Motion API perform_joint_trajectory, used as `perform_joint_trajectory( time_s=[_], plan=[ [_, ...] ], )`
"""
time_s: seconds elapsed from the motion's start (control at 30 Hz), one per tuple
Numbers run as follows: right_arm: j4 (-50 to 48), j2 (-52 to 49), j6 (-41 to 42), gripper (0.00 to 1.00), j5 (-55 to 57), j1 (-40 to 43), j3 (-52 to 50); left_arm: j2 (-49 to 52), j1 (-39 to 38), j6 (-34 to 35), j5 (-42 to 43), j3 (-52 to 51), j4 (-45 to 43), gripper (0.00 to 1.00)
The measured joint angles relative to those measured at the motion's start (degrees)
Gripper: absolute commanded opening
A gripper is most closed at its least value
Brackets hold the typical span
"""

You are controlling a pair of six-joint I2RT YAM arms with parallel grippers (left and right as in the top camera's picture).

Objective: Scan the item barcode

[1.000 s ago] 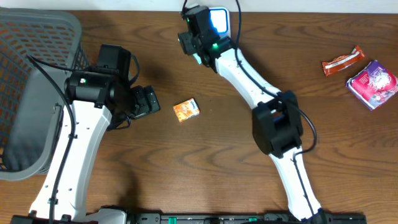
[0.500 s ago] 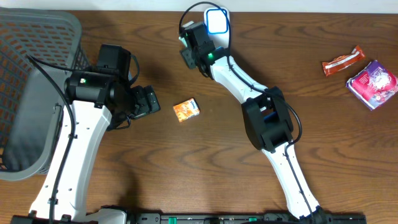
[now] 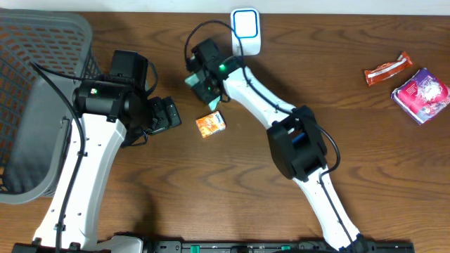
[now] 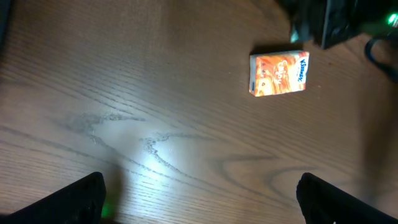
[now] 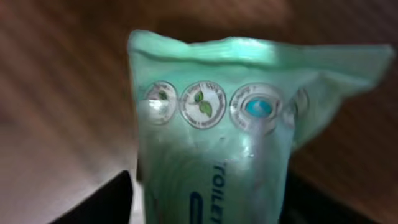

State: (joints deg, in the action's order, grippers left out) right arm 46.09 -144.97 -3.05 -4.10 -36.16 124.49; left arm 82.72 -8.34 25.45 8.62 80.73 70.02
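A pale green packet [image 5: 214,143] printed with "TOILET" fills the right wrist view, and my right gripper [image 5: 211,202] is shut on its lower part. Overhead, that gripper [image 3: 201,81] hangs above the table with the green packet [image 3: 190,81] sticking out to its left. The white scanner [image 3: 246,27] with a lit blue face stands behind it at the table's back edge. Just in front of the gripper an orange tissue pack [image 3: 210,124] lies flat. My left gripper [image 3: 169,114] is open to the left of that orange pack [image 4: 279,73], with nothing between its fingers [image 4: 81,199].
A grey mesh basket [image 3: 35,91] takes up the far left. At the right end lie a red and white snack bar [image 3: 387,69] and a purple packet [image 3: 420,95]. The right arm's white links run diagonally across the middle of the table.
My right gripper has swung away from the scanner, leftward and toward the front, carrying the green packet to just behind the orange pack. The left arm has stayed put.
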Motion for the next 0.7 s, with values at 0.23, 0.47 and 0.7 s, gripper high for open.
perform_joint_trajectory(
  time_s=[0.23, 0.47, 0.7],
  plan=[
    [-0.50, 7.06, 2.01, 0.72, -0.02, 0.00, -0.57, 0.00, 0.00, 0.02, 0.00, 0.00, 0.02, 0.98],
    [-0.68, 8.04, 4.35, 0.65, -10.16, 5.95, -0.42, 0.00, 0.00, 0.02, 0.00, 0.00, 0.02, 0.98],
    [-0.61, 0.83, 5.44, 0.65, -21.84, 10.60, -0.44, 0.00, 0.00, 0.00, 0.02, 0.00, 0.02, 0.98]
  ],
)
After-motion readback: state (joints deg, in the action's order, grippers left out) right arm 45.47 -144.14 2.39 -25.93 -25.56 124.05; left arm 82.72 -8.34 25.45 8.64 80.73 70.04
